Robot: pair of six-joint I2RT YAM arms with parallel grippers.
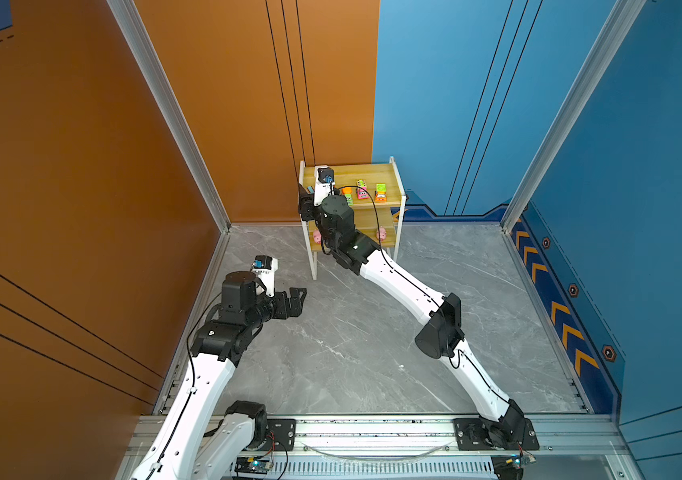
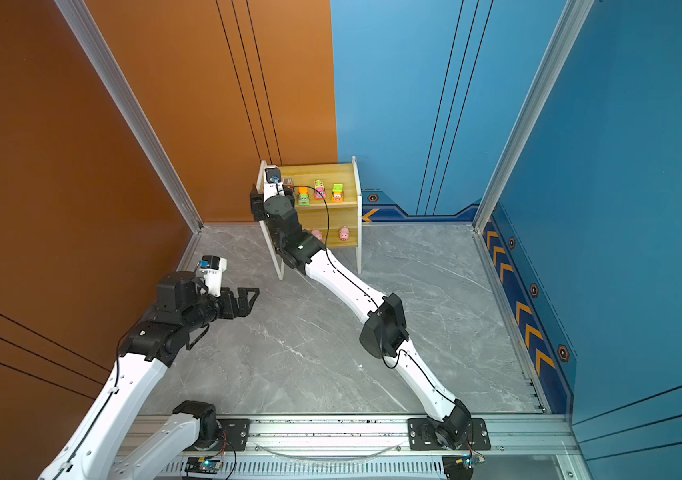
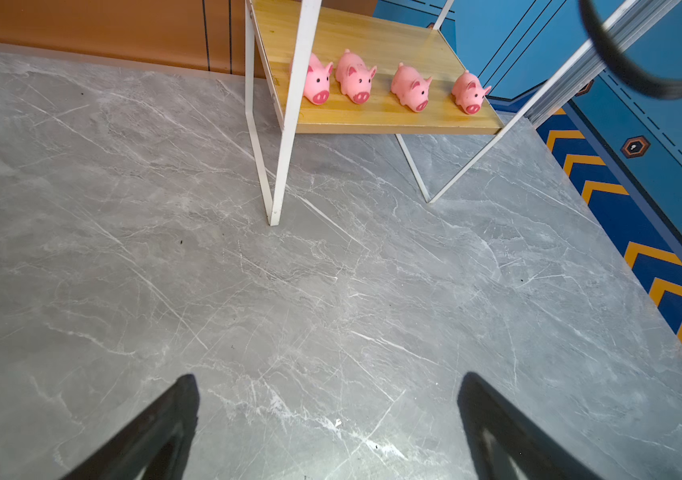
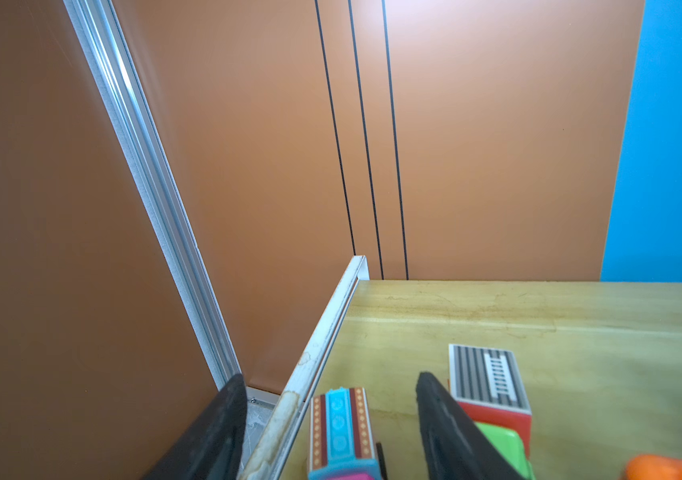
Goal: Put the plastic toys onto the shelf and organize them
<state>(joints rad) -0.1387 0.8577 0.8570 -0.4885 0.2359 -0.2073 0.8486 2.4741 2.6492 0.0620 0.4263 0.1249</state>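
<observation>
The shelf (image 1: 372, 172) stands at the back wall. On its top board (image 4: 497, 307), at the left end, my right gripper (image 4: 331, 376) is open. A blue-roofed pink toy vehicle (image 4: 341, 428) sits loose between the fingers, with a gap on each side. One finger (image 4: 222, 419) hangs outside the white frame. A red truck with a striped roof (image 4: 486, 382) stands just beyond the other finger. Three more vehicles (image 1: 362, 189) line the top board. Several pink pigs (image 3: 355, 79) stand in a row on the lower board (image 3: 372, 33). My left gripper (image 3: 328, 378) is open and empty over the floor.
The grey marble floor (image 1: 351, 332) spreads in front of the shelf. An orange wall and an aluminium post (image 4: 152, 199) stand close to the shelf's left side. The right forearm (image 1: 393, 274) crosses in front of the shelf's lower board.
</observation>
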